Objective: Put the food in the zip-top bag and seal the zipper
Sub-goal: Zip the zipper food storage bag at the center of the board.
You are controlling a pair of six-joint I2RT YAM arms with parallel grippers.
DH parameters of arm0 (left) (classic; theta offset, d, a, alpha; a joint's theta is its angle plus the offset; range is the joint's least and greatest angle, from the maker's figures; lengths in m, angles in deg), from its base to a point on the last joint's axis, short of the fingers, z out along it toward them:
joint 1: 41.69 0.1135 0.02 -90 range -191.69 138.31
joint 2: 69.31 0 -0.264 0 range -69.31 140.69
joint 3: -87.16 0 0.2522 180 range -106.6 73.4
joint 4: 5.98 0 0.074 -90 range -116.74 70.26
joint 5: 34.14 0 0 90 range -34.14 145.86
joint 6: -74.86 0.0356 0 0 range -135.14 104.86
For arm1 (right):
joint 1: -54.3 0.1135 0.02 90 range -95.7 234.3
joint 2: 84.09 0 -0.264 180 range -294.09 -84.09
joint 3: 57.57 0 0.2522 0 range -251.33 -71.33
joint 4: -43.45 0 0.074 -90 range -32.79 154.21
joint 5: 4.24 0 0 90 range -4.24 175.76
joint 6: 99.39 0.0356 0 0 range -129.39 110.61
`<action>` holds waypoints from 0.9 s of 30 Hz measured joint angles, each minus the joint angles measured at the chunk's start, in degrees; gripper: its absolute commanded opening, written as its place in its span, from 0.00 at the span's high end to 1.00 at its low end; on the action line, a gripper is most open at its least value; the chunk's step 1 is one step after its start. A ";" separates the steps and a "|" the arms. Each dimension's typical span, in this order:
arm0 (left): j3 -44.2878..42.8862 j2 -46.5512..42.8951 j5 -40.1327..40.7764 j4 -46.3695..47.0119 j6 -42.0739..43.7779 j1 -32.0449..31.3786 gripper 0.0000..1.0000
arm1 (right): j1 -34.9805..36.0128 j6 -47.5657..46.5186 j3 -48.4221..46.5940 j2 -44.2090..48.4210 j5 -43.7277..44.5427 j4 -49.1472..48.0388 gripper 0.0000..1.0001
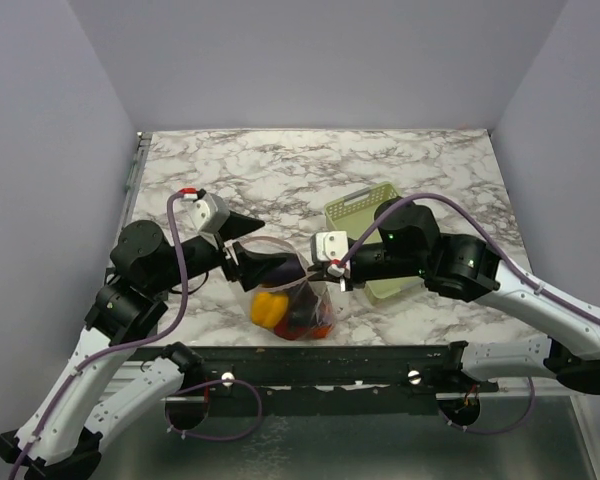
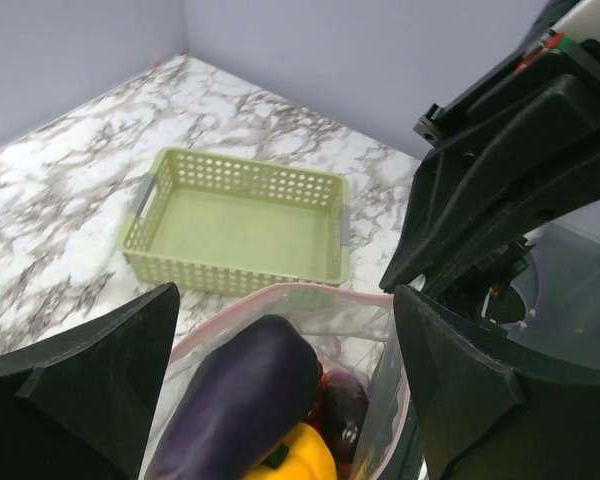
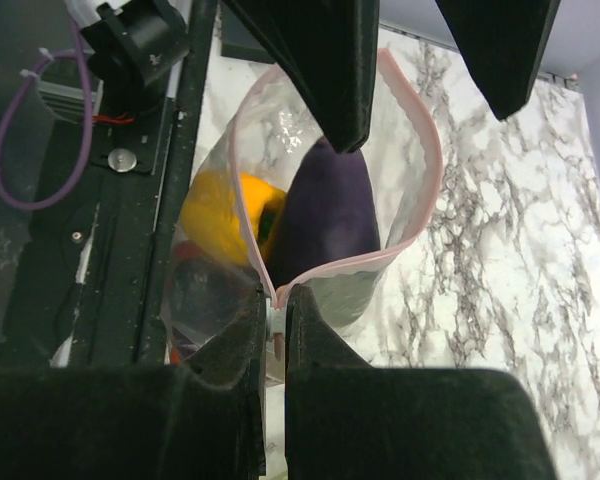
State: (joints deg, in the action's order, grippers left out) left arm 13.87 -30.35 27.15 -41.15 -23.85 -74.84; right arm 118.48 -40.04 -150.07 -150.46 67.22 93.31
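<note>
The clear zip-top bag (image 1: 292, 300) hangs from my right gripper above the table's near edge with its mouth open. Inside are a purple eggplant (image 2: 240, 400), a yellow pepper (image 2: 295, 455), a dark red piece (image 2: 345, 405) and something red lower down. The pinkish zipper (image 3: 420, 130) rings the open mouth. My right gripper (image 3: 277, 300) is shut on the zipper's end at the bag's right corner. My left gripper (image 2: 285, 308) is open, one finger on each side of the mouth's left part. In the top view the left gripper (image 1: 250, 265) and right gripper (image 1: 332, 278) flank the bag.
The yellow-green mesh basket (image 1: 365, 215) sits empty on the marble table just behind my right gripper; it also shows in the left wrist view (image 2: 240, 220). The table's near edge and a black metal rail (image 1: 310, 365) run right below the bag.
</note>
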 measured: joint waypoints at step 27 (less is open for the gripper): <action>7.82 8.24 -28.09 19.63 0.35 -6.93 0.28 | 0.00 7.30 -11.37 -2.97 -3.13 13.68 0.99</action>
State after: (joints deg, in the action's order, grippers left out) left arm 21.69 -22.11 -0.94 -21.53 -23.50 -81.77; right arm 118.48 -32.74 -161.44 -153.44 64.09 106.99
